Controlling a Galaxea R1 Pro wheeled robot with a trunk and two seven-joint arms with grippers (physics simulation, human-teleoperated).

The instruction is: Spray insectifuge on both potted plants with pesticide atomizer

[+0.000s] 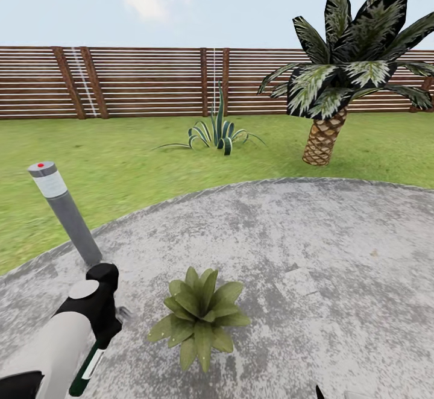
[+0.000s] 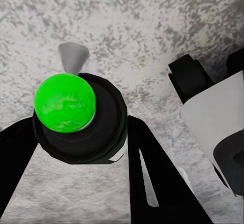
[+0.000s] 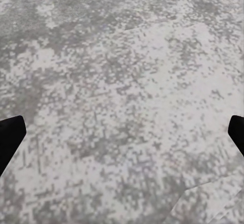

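My left gripper [image 1: 103, 331] is shut on the pesticide atomizer [image 1: 84, 370], a slim dark green bottle with a white label that hangs below my hand at the lower left. From the left wrist, the atomizer [image 2: 65, 101] shows end-on: a bright green round top, a black body and a grey nozzle, with black fingers [image 2: 152, 183] on both sides. A broad-leaved potted plant [image 1: 202, 317] stands on the stone patio just right of that hand, its pot hidden under the leaves. My right gripper [image 3: 122, 132] is open over bare stone.
A grey bollard lamp [image 1: 63, 209] with a red dot leans at the patio's left edge. A thin spiky plant [image 1: 218, 134] grows on the lawn ahead, with a palm tree [image 1: 337, 79] at the right. Behind them runs a brown slatted fence [image 1: 138, 82].
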